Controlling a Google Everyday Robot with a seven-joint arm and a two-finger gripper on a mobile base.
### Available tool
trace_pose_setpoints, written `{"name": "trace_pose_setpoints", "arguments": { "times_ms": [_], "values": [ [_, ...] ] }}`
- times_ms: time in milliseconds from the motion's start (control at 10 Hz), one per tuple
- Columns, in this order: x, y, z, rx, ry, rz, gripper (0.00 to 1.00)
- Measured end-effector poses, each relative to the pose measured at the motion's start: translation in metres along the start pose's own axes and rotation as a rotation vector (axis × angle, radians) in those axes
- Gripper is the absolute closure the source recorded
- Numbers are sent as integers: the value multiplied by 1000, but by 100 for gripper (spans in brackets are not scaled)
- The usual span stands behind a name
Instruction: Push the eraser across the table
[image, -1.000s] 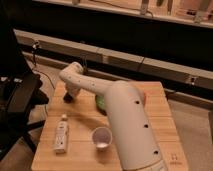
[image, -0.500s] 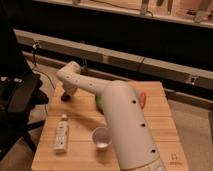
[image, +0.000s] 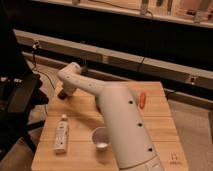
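The table (image: 155, 125) has a light wooden plank top and fills the lower middle of the camera view. My white arm reaches from the bottom right across it to the far left. The gripper (image: 62, 94) is a dark tip low at the table's far left edge. The eraser cannot be told apart from that dark tip; it may be under or against it.
A white cup (image: 101, 138) stands near the front, close to the arm. A long white bottle with a cap lies at the front left. A small orange object (image: 142, 99) lies right of the arm. A black chair (image: 20, 102) stands just left of the table.
The gripper has moved a little left, to the table's left edge. A green thing beside the arm is now mostly hidden.
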Motion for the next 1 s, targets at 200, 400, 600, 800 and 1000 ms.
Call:
{"name": "trace_pose_setpoints", "arguments": {
  "times_ms": [200,400,600,800,1000],
  "values": [
    [4,-8,-2,23,21,-14,94],
    [10,-15,-3,43,38,-24,94],
    [11,-23,-5,62,54,-41,94],
    [12,-24,-18,73,85,-38,94],
    [8,-15,-40,55,121,-26,94]
  ]
}}
